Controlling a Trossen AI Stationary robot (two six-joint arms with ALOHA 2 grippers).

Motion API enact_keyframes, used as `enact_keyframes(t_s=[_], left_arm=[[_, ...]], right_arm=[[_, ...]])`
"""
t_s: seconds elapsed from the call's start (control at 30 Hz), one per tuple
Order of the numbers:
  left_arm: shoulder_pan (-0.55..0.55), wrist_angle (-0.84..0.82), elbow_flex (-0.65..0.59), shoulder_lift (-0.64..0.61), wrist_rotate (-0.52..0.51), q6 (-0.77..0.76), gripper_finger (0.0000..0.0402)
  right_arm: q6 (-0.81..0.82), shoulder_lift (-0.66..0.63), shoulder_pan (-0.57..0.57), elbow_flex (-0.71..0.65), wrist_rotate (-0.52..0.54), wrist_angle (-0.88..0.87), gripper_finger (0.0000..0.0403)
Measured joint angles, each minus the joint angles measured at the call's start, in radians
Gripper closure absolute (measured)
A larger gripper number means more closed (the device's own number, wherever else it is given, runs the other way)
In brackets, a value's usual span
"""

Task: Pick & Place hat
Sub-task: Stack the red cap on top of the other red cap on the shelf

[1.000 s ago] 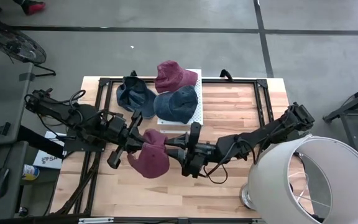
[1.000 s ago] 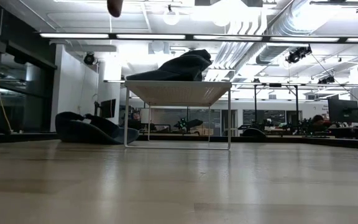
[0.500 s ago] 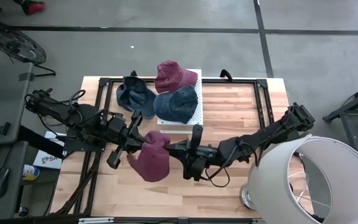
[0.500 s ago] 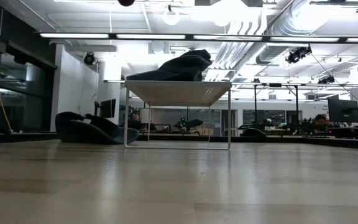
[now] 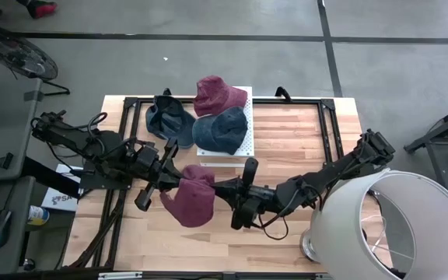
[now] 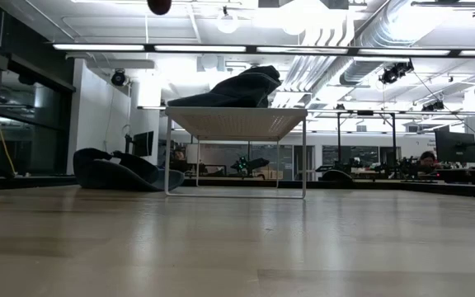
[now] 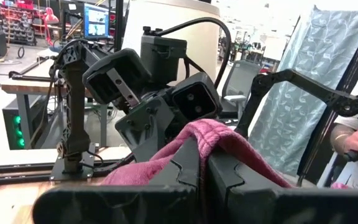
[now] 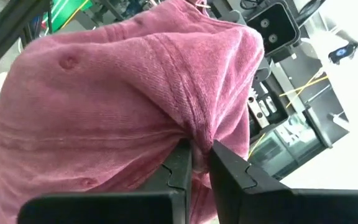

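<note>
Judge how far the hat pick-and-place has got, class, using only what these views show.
Done: a maroon hat and a blue hat lie on the white stand.
In hand: both the left gripper and the right gripper pinch the raised maroon cap.
Left: placing it; another blue hat lies beside the stand.

Both arms reach high over the table's middle and meet there, wrists facing each other. The left gripper point(image 5: 179, 175) lies at about nine o'clock from the centre, its fingers point(image 7: 185, 165) pressed together with maroon fabric pinched between them. The right gripper point(image 5: 218, 187) comes in from four o'clock, arm stretched long, its fingers point(image 8: 180, 163) nearly closed and apparently nipping a fold of the same cloth.
</note>
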Motion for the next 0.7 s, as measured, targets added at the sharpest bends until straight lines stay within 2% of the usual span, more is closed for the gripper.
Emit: enact_keyframes(t_s=[0.27, 0.4, 0.5, 0.7], left_arm=[[0.0, -0.002, 0.0, 0.0, -0.002, -0.016, 0.0396], [0.0, -0.003, 0.0, 0.002, -0.079, -0.034, 0.0377], [0.0, -0.011, 0.0, 0.002, -0.099, -0.034, 0.0346], [-0.001, -0.014, 0.0, 0.002, -0.154, -0.03, 0.0254]], right_arm=[[0.08, -0.001, 0.001, 0.002, -0.001, -0.037, 0.0373], [0.124, -0.001, 0.001, 0.047, -0.005, -0.14, 0.0373], [0.136, -0.001, 0.001, 0.076, -0.006, -0.201, 0.0373], [0.175, -0.001, -0.003, 0.118, -0.004, -0.303, 0.0373]])
